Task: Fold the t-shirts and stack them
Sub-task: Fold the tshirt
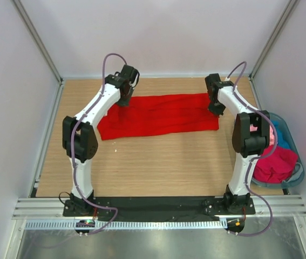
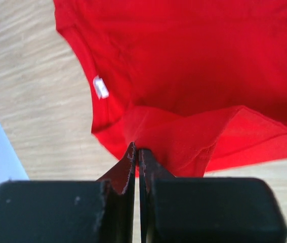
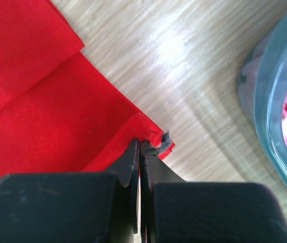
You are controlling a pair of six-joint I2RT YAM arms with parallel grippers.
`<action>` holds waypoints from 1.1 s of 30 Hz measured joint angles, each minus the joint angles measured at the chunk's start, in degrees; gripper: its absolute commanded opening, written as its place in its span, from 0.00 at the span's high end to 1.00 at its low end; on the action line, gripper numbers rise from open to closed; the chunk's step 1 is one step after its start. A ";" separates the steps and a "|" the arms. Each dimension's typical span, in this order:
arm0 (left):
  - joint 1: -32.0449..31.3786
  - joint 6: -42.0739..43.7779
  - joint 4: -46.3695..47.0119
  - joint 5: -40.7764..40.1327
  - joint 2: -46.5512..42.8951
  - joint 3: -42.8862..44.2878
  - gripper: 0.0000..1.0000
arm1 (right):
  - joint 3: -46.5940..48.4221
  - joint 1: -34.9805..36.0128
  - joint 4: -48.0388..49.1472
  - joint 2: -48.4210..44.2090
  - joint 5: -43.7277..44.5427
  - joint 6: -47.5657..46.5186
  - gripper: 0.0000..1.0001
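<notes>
A bright red t-shirt [image 1: 158, 114] lies spread across the far half of the table, folded lengthwise. My left gripper [image 1: 123, 101] is shut on the shirt's left end; the left wrist view shows red cloth [image 2: 194, 101] bunched at the closed fingertips, with the small white neck label [image 2: 100, 87] beside them. My right gripper [image 1: 215, 112] is shut on the shirt's right corner [image 3: 153, 132], low over the wood. Pink [image 1: 272, 133], teal-blue [image 1: 284, 139] and crimson [image 1: 274, 164] t-shirts lie heaped in the basket at right.
The translucent blue-grey plastic basket [image 1: 294, 141] stands on the table at its right edge, beside the right arm; its rim also shows in the right wrist view [image 3: 267, 101]. White walls and metal posts enclose the table on three sides. Bare wood lies in front of the shirt.
</notes>
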 measured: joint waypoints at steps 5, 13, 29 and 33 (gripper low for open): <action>0.26 0.11 1.81 -0.15 6.36 5.64 1.00 | 3.80 -0.79 -0.09 3.72 -0.15 -0.79 0.99; 2.21 0.11 3.17 -0.31 11.78 9.88 1.00 | 5.62 -2.08 -0.13 6.34 -1.25 -1.29 0.99; 3.63 0.09 8.98 -2.21 16.79 16.55 1.00 | 14.93 -2.60 -1.25 12.48 -3.37 -3.15 0.95; 3.82 0.11 9.27 -2.23 19.04 16.65 1.00 | 17.16 -2.86 -1.57 13.92 -3.58 -3.61 0.75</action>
